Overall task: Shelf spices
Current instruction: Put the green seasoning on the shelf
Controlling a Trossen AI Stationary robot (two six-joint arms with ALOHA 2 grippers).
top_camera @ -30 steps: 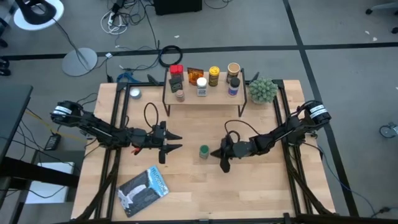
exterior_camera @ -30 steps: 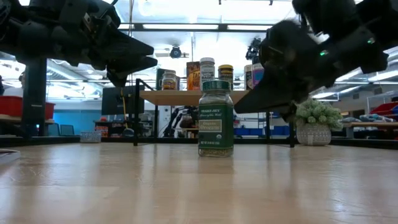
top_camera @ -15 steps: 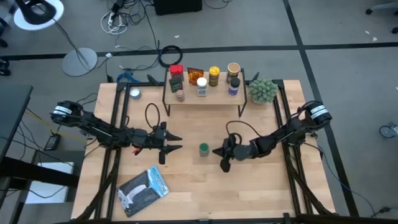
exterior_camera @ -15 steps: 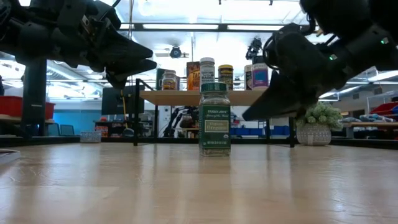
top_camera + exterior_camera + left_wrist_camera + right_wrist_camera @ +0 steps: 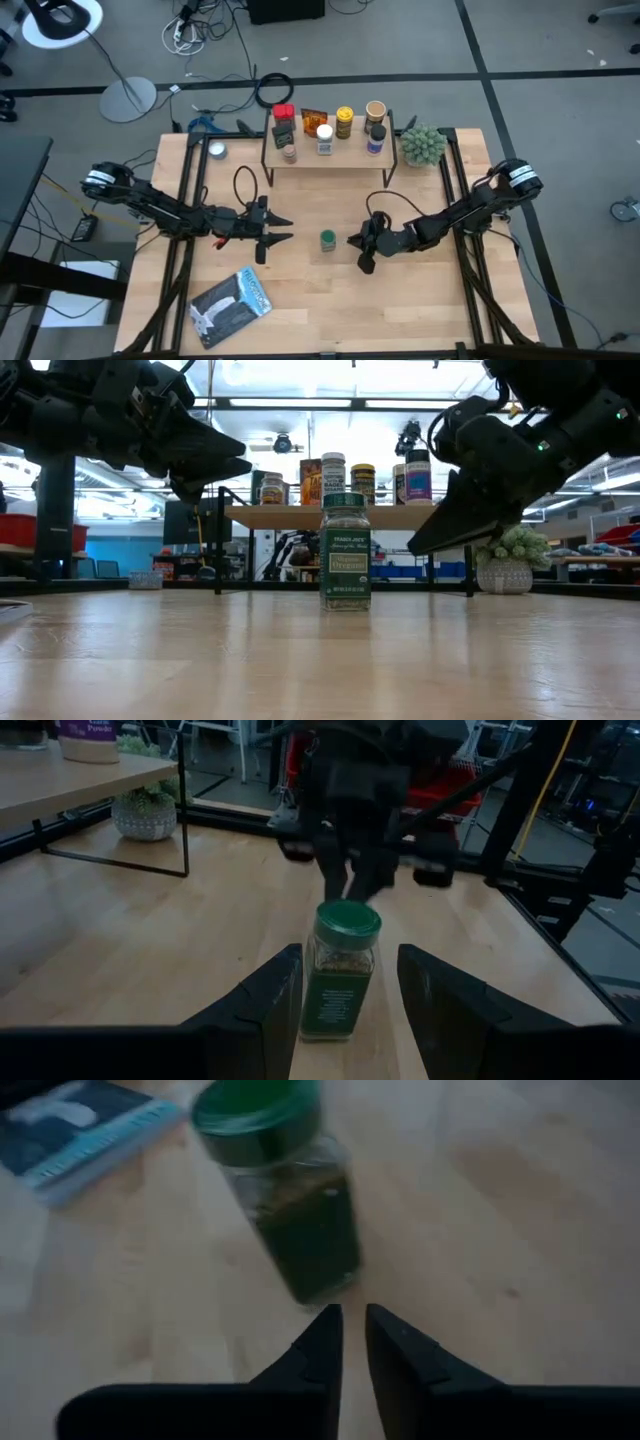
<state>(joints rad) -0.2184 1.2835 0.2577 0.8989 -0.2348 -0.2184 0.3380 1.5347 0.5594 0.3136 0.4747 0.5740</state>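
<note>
Green-lidded spice jar (image 5: 327,240) stands upright on the desk (image 5: 300,310), between our two hands, apart from both. Right hand (image 5: 352,242) just beside it, fingers a narrow slit, holding nothing; left hand (image 5: 283,228) spread, empty. We judge it rigid, light, smooth-sided, top-heavy: take it across the body below the lid. Shelf (image 5: 330,156) lies beyond.

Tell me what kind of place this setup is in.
Probably a robotics lab or workshop, not a kitchen. The wooden table stands on a grey floor strewn with cables, a lamp stand sits beside it, and the low view shows ceiling strip lights and workbenches beyond.
</note>
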